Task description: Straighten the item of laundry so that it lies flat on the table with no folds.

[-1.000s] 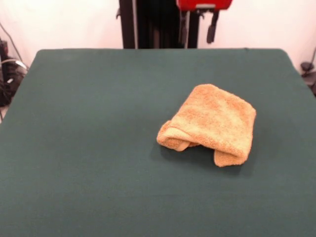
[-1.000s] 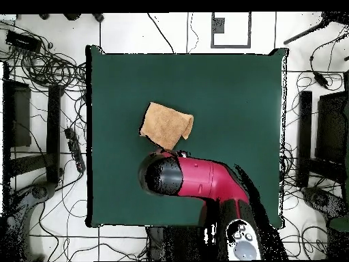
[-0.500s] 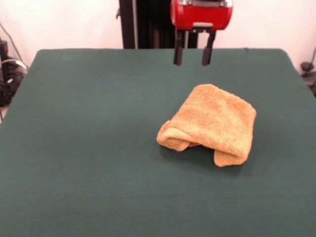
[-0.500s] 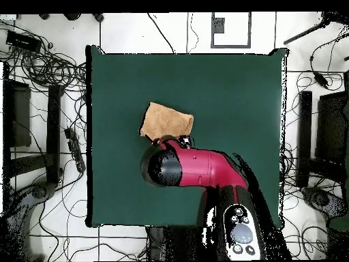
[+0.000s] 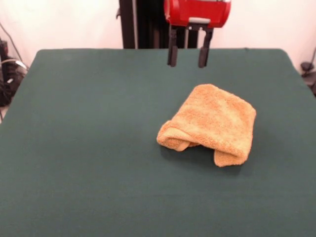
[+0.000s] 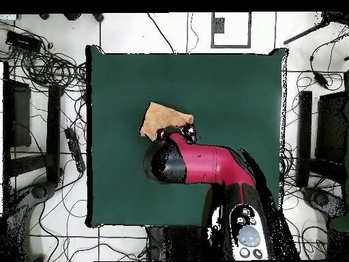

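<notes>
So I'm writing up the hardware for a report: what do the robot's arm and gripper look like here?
The arm is a thick, rounded red shell with a black domed end cap, and near its base sits a grey panel with round buttons. The gripper hangs from a glossy red housing with a small grey plate; its two fingers are slim, straight and black. No cables show on it.

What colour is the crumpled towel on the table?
Golden orange; the towel shows best in the front view.
</notes>
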### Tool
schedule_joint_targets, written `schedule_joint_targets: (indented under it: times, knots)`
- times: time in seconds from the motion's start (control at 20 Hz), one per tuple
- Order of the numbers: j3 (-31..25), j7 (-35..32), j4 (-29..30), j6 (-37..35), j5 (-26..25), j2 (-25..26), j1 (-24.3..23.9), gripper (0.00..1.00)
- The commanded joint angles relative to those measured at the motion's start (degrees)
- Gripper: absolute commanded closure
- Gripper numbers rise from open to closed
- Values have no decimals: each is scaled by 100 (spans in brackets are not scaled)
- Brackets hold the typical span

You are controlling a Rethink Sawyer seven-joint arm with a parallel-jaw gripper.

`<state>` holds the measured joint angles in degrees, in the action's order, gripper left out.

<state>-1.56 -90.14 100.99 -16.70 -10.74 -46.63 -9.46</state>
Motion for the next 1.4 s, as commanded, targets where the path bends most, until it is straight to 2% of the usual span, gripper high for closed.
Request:
schedule_joint_targets:
  times: [0.05,0.3,0.55,0.9,1.4]
  knots:
    - [-1076,-5,165,457,-399,-68,-344,0]
    - [-1300,100,109,563,-756,283,-616,0]
    - [-1131,-98,-240,373,-837,538,-476,0]
    - [-1529,117,-50,288,-1020,486,-940,0]
    - [-1634,-39,-83,162,-1161,597,-976,0]
